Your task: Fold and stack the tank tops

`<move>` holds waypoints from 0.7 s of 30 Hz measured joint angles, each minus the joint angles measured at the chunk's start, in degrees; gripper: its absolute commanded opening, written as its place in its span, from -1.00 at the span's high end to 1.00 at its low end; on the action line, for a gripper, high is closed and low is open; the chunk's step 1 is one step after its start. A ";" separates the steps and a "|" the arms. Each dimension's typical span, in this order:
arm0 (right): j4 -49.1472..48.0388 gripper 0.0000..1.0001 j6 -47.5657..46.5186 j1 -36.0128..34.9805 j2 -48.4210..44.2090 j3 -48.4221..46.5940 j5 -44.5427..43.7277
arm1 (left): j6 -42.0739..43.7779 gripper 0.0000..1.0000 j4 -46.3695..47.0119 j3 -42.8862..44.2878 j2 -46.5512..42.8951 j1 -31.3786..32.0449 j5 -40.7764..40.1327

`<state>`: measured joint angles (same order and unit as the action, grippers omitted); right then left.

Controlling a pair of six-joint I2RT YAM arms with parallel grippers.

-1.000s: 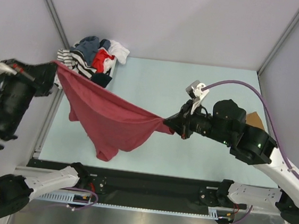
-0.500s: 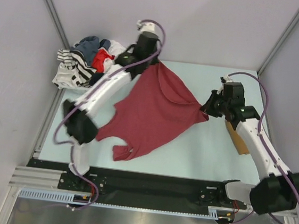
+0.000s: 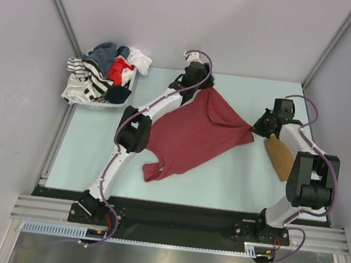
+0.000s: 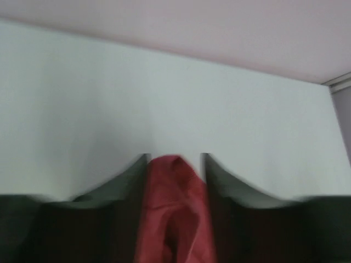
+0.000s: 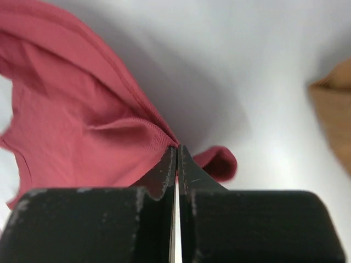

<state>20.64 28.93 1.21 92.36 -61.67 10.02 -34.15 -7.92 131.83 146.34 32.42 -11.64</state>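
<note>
Both arms reached further back since earlier, laying the dark maroon red soft cloth tank top (image 3: 191, 132) flatter; left claw (image 3: 203, 85) is letting go of a corner and right claw (image 3: 255, 130) pinches another, the edge spread between them, tan-brown cloth top (image 3: 279, 158) beside right claw.

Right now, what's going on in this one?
Both arms are handling the maroon tank top. The left gripper is letting go of one corner at the far side of the table, and the right gripper is clamped on another corner. The cloth is spread between them, its loose end trailing toward the near left. It is not folded yet. A tan top lies at the right, and a pile of mixed clothes sits far left.
</note>
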 measured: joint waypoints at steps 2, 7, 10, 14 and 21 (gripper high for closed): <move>-1.79 0.92 0.79 1.81 1.77 -1.16 -0.87 | -2.05 -0.99 3.63 2.69 1.42 -0.15 0.44; -4.33 -0.06 3.93 6.95 7.37 -2.10 -3.43 | -3.04 -1.00 7.17 6.64 2.29 -1.01 2.25; -4.48 -0.18 4.17 9.05 9.27 -1.88 -4.20 | -1.14 -0.99 7.06 -2.03 -3.37 -1.53 1.90; -5.77 -0.36 4.04 8.52 8.20 -0.15 -4.24 | 1.81 -1.00 0.11 -15.10 -15.39 -2.01 -1.27; -5.75 -0.30 1.66 4.26 3.32 1.05 -4.42 | 3.17 -0.99 -6.08 -45.62 -50.14 -2.27 -7.08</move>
<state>14.90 30.59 5.48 95.68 -60.62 5.61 -30.98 -14.00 86.21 96.20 30.15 -18.72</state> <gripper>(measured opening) 0.675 0.996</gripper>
